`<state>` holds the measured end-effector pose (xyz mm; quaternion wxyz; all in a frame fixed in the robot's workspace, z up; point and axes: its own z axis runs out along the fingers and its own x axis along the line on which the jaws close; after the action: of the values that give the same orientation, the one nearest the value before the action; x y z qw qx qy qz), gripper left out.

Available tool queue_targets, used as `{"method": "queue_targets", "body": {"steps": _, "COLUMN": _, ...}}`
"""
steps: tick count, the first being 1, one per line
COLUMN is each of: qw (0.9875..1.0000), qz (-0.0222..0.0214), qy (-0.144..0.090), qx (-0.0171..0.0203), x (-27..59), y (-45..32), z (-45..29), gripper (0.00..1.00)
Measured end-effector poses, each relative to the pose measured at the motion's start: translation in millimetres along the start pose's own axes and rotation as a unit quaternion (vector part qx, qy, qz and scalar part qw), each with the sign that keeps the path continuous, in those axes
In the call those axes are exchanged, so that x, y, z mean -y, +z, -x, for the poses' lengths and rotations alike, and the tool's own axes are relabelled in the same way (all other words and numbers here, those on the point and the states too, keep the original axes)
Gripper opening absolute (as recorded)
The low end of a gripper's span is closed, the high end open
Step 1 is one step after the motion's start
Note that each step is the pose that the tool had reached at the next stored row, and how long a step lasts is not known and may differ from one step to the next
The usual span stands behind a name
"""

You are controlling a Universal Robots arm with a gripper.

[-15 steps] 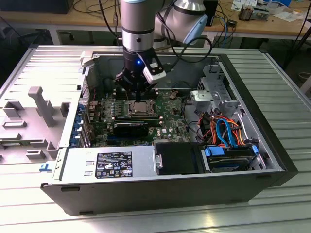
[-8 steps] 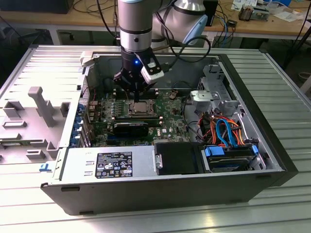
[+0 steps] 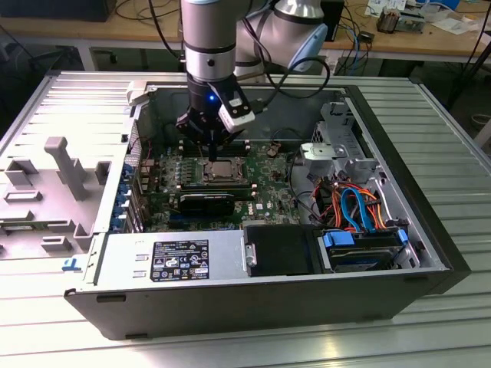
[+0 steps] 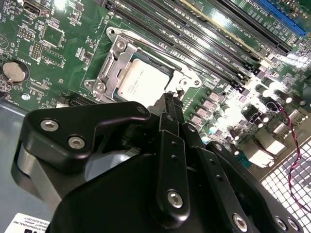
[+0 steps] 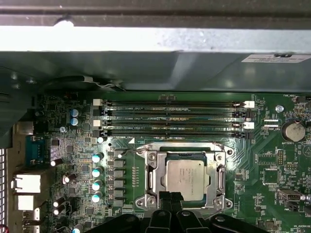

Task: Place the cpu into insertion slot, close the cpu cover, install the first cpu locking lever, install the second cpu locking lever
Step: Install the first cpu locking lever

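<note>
I hold the gripper (image 5: 171, 198), fingers pinched together and empty, at the cpu cover (image 5: 151, 178) | cpu (image 5: 187, 178) seated | press squarely

A ribbed aluminium table (image 3: 453, 138) fills the exterior view from nine to three o'clock. Toward twelve o'clock stands a wooden workbench (image 3: 100, 32), with cables (image 3: 354, 42) trailing over its edge near one o'clock. Light glares off the table at six o'clock.
</note>
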<state>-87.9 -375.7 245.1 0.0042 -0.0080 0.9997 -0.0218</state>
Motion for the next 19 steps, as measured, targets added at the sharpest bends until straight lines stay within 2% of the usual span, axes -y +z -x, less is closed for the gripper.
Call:
{"method": "queue_targets", "body": {"steps": 8, "qw": 1.0000, "qz": 0.0000, "qy": 0.000, "qx": 0.0031, "x": -0.1, "y": -3.3, "z": -10.1, "gripper": 0.11}}
{"method": "queue_targets", "body": {"steps": 19, "qw": 1.0000, "qz": -0.0001, "qy": 0.000, "qx": 0.0092, "x": -2.4, "y": -6.0, "z": -30.3, "gripper": 0.11}}
